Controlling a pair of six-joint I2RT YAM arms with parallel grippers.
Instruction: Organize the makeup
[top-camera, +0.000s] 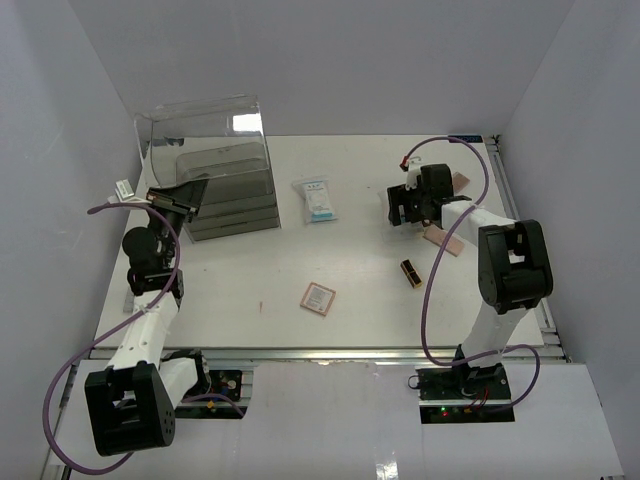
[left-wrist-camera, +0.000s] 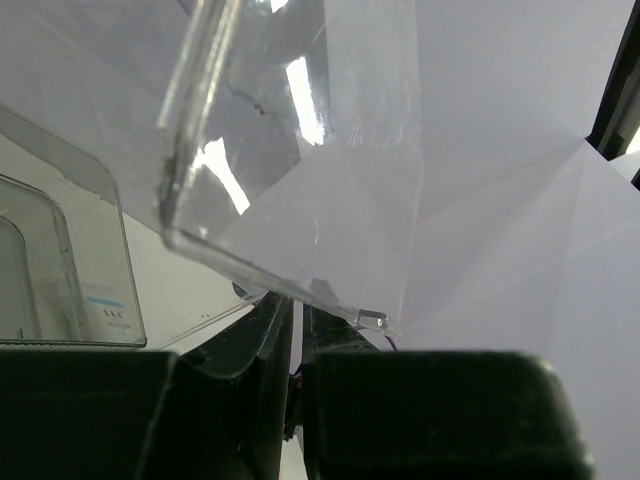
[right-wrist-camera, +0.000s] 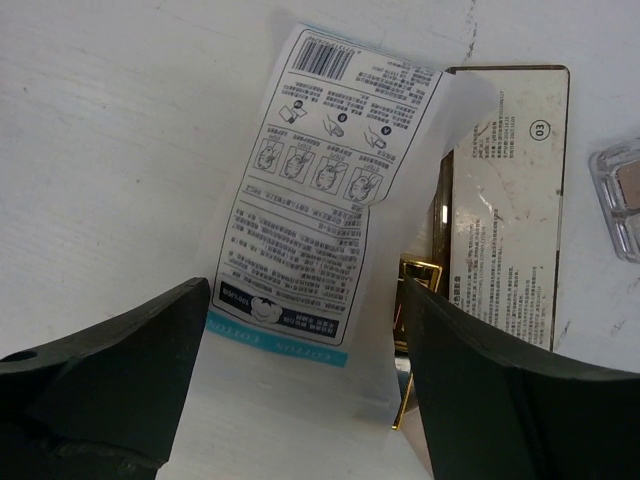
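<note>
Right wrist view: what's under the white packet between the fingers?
The packet overlaps one long edge of a rectangular palette lying printed side up. A gold clasp-like piece peeks out at that edge. Anything else beneath the printed area is covered.

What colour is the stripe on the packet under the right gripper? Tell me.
Teal stripe, on the white black-printed packet; clearest in the right wrist view.
</note>
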